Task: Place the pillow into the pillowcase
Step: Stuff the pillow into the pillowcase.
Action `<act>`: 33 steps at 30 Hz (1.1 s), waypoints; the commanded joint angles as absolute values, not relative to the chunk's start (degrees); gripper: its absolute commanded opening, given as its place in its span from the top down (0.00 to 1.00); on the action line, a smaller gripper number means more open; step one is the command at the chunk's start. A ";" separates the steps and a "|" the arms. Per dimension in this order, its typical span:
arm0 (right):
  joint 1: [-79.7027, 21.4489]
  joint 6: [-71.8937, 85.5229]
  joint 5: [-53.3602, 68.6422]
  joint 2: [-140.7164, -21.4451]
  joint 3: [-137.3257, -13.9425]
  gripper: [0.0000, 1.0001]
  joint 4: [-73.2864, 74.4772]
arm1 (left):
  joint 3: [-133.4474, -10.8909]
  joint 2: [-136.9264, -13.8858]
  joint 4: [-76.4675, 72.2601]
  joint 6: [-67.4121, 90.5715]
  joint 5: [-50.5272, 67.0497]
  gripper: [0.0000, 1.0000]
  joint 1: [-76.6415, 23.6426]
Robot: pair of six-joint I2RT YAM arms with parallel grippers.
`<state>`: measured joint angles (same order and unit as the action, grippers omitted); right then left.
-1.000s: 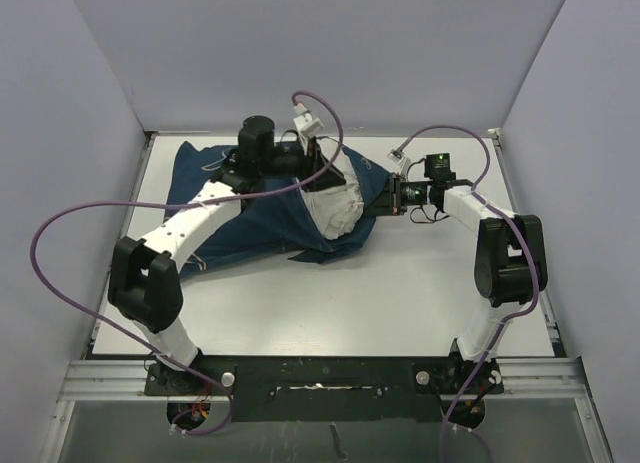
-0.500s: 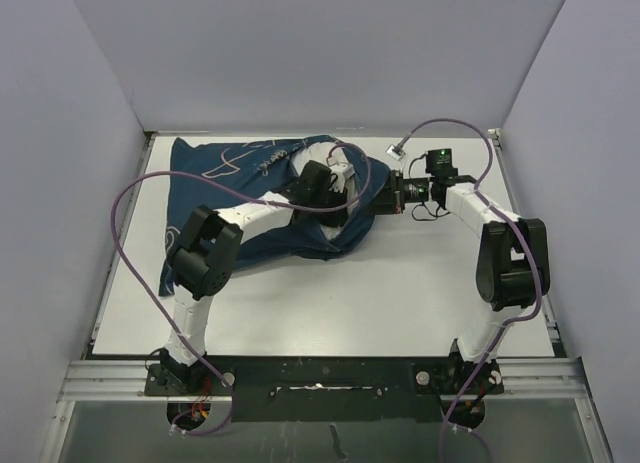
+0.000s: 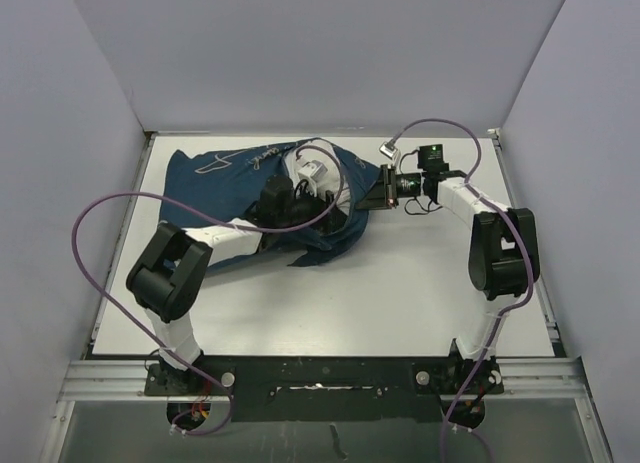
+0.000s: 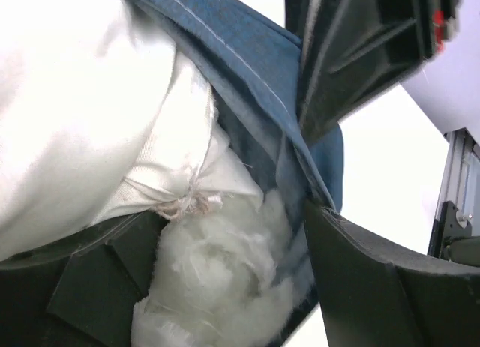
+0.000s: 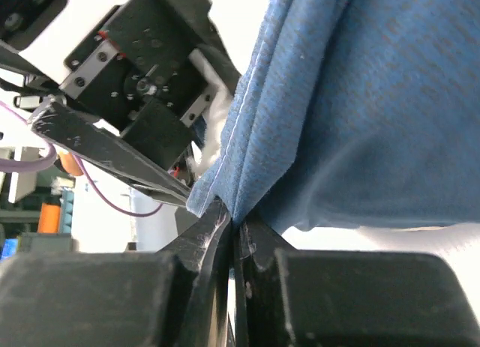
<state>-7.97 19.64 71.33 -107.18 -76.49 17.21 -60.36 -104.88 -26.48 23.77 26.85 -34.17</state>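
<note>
Now the soft white stuffed pillow (image 4: 82,115) sits inside the mouth of the large navy-blue whale-print fabric pillowcase (image 3: 215,178), the left gripper (image 4: 229,287) spread wide around it; the right gripper (image 5: 234,225) pinches that mouth's hem tight.

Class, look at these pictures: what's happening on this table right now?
A pillow is being stuffed into a navy pillowcase. The right gripper is shut on its hem. The left gripper is open at the mouth, against the pillow's puckered end. The pillow is almost all inside.
</note>
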 commanded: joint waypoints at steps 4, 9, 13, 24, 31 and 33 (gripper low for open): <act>-6.04 19.42 65.18 -109.30 -80.82 1.00 14.45 | -55.94 -95.50 -20.57 13.70 28.62 0.26 -33.44; -7.24 17.66 64.77 -107.42 -78.62 1.00 14.37 | -55.44 -90.41 -17.85 -5.97 13.39 0.25 -38.76; -8.30 16.77 64.86 -106.21 -76.63 1.00 14.07 | -55.25 -86.98 -25.41 -1.98 18.06 0.26 -37.18; -8.68 12.17 65.65 -103.80 -73.81 1.00 15.14 | -81.34 -93.83 -0.81 25.15 19.15 0.34 -23.90; -8.84 10.98 66.57 -102.18 -73.67 1.00 15.64 | -104.02 -113.43 24.86 10.33 8.63 0.34 -28.78; -8.57 10.67 67.80 -101.47 -73.73 1.00 15.59 | -105.68 -117.31 28.55 8.29 8.93 0.47 -29.61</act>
